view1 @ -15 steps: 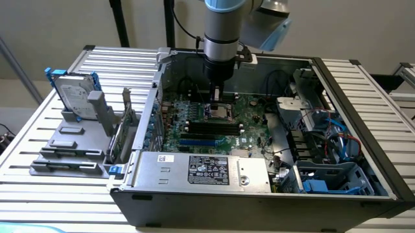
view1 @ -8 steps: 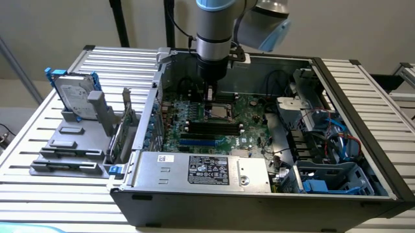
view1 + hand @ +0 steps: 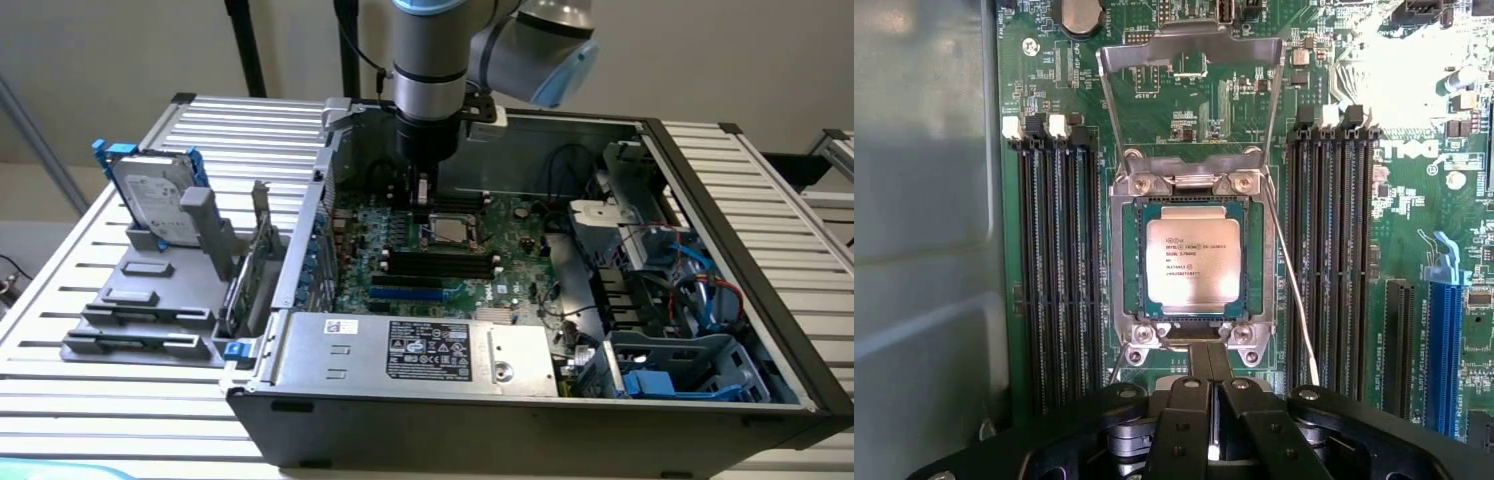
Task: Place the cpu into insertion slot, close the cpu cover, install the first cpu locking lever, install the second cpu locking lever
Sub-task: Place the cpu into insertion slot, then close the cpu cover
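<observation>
The cpu (image 3: 1192, 262), a silvery square chip with printed text, lies flat in the insertion slot (image 3: 1119, 290) on the green board. The cpu cover (image 3: 1190, 44), a thin grey metal frame, stands swung up at the far side of the socket, with the board visible through its window. A thin wire locking lever (image 3: 1290, 292) runs unlatched along one side of the socket. My gripper (image 3: 1209, 400) hovers just off the near edge of the socket, its black fingers together with nothing between them. In the exterior view the gripper (image 3: 424, 208) hangs just left of the cpu (image 3: 455, 233).
Black memory slots (image 3: 1059, 270) flank the socket on both sides, with a blue slot (image 3: 1444, 340) further out. The open computer case holds a labelled grey metal box (image 3: 414, 350) at the front and cables (image 3: 667, 270) on the exterior view's right. A hard drive (image 3: 154, 200) stands outside on the exterior view's left.
</observation>
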Robot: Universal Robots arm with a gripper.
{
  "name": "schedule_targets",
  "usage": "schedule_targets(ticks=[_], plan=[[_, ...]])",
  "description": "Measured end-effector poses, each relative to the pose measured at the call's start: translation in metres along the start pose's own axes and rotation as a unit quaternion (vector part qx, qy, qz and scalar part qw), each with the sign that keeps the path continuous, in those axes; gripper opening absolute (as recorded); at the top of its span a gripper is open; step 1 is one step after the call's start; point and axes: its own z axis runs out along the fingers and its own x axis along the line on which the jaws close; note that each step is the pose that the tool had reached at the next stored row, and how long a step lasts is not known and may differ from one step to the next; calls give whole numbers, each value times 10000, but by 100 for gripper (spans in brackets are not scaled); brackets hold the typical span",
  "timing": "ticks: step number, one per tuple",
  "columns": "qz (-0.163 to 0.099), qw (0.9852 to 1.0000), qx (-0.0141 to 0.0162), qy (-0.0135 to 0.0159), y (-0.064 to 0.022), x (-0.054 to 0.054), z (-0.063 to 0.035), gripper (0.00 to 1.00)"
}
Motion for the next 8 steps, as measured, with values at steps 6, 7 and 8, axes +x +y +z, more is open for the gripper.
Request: schedule_targets(ticks=[6, 7, 8], plan=[[0, 10000, 0, -1, 0, 0, 0, 11], [0, 10000, 0, 0, 0, 0, 0, 11], [0, 10000, 0, 0, 0, 0, 0, 11]])
